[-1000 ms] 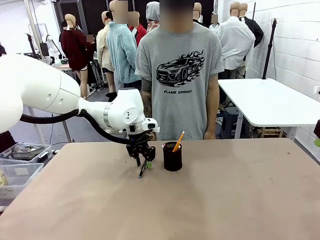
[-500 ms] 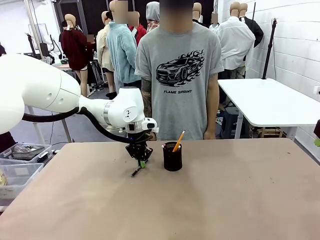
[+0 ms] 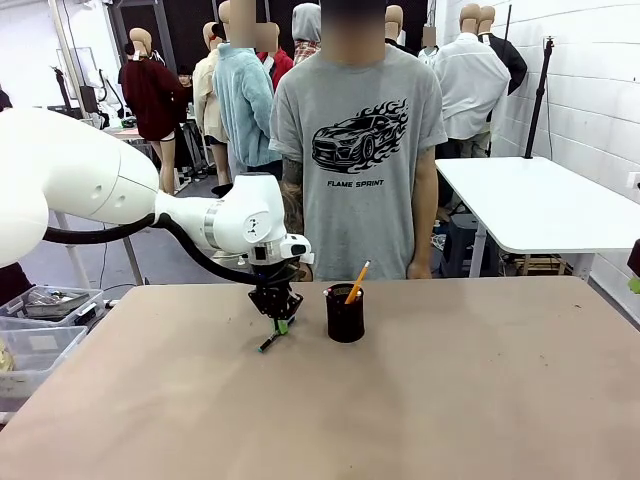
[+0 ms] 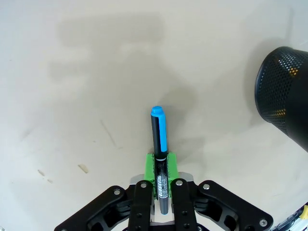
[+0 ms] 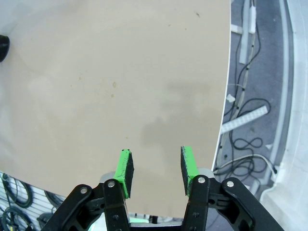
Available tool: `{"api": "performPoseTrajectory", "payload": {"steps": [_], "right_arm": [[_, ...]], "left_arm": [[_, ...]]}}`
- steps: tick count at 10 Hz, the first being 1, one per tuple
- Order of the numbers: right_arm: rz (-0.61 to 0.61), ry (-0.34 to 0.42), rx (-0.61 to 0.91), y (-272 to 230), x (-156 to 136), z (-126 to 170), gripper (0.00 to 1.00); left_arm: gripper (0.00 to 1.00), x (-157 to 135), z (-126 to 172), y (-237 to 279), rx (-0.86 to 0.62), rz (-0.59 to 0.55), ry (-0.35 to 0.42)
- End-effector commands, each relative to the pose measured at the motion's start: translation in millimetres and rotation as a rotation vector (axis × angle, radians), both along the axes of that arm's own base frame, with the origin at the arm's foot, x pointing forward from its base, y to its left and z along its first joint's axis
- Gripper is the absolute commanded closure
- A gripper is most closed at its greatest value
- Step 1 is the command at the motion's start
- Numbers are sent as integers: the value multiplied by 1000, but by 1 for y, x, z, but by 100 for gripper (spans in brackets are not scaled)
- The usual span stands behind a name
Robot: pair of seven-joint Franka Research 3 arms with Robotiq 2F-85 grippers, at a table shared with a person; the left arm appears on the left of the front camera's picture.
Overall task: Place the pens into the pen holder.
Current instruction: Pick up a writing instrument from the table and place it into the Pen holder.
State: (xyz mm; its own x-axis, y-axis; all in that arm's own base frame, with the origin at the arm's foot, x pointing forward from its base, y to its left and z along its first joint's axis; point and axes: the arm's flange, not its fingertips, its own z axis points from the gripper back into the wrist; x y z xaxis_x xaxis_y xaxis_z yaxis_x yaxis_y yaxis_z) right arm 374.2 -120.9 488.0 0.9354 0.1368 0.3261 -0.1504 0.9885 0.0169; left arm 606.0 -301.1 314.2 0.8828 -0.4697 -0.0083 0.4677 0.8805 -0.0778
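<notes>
A black-and-blue pen (image 4: pixel 159 144) is pinched between the green pads of my left gripper (image 4: pixel 160 166), its blue cap pointing away above the table. From the front the same pen (image 3: pixel 270 341) is slanted below the left gripper (image 3: pixel 279 322), just left of the pen holder (image 3: pixel 345 314). That black mesh cup holds a yellow-orange pencil-like pen (image 3: pixel 357 282) leaning right. In the left wrist view the pen holder (image 4: pixel 284 94) sits at the right edge. My right gripper (image 5: pixel 155 168) stands open over the table's edge with nothing between its fingers.
A person in a grey T-shirt (image 3: pixel 358 150) stands at the far side of the table (image 3: pixel 400 400), right behind the cup. Clear plastic bins (image 3: pixel 35 330) sit off the table's left. Cables (image 5: pixel 250 120) lie on the floor past the table edge.
My left gripper has shut on the black-and-blue pen. The right gripper has not moved.
</notes>
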Motion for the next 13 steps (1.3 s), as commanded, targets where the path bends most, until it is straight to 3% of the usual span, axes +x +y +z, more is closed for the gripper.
{"api": "performPoseTrajectory", "payload": {"steps": [1,6,8,11,12,13], "right_arm": [[-20,10,-26,2,1,-1,48],[-20,10,-26,2,1,-1,48],[-20,10,-26,2,1,-1,48],[-20,10,-26,2,1,-1,48],[-20,10,-26,2,1,-1,48],[-20,10,-26,2,1,-1,48]], "left_arm": [[100,-8,25,28,-115,-51,-46],[100,-16,67,66,-546,-370,-271],[100,-15,80,74,-745,-467,-397],[100,0,92,73,-880,-552,-592],[100,6,91,70,-954,-591,-591],[100,14,88,66,-997,-625,-639]]}}
